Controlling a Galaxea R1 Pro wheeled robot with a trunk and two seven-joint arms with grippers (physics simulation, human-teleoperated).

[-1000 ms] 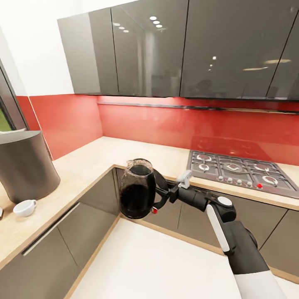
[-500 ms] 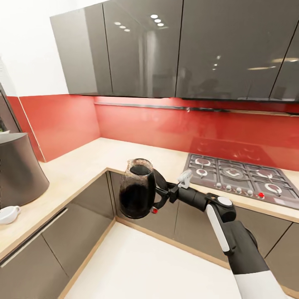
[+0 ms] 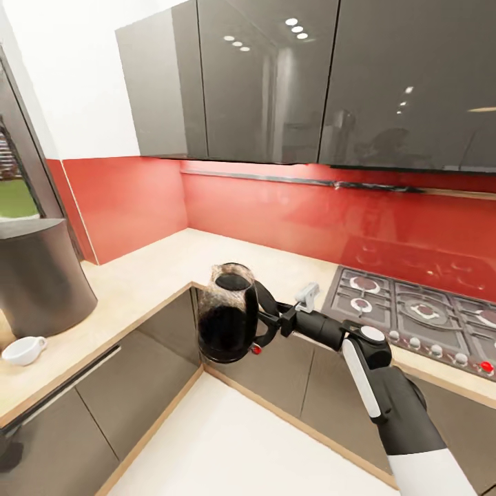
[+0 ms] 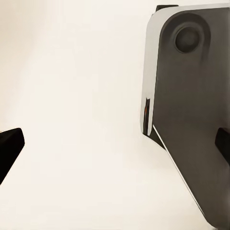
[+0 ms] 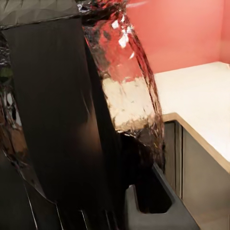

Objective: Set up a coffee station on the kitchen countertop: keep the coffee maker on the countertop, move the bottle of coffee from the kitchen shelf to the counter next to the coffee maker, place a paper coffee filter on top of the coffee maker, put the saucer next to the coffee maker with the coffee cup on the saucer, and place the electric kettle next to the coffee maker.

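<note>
Kitchen countertop [image 3: 158, 272] runs L-shaped under red backsplash; hob [image 3: 420, 313] set in at right. Coffee maker [image 3: 41, 275] kept on counter at left, coffee cup [image 3: 23, 350] just beside it. Electric kettle [image 3: 227, 313] carried upright over floor, handle pinched by right gripper [image 3: 270, 322], judged for level transport. Left gripper [image 4: 115, 143] fingers spread, nothing held. Cabinet corner lies between kettle and coffee maker.

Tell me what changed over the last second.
Mostly the camera moved: the whole kitchen view swung one way, then back and further, so the hob now sits farther right in the head view. The right gripper stays shut on the kettle, held in the same place before the robot. The coffee maker and cup have not moved on the countertop.
</note>
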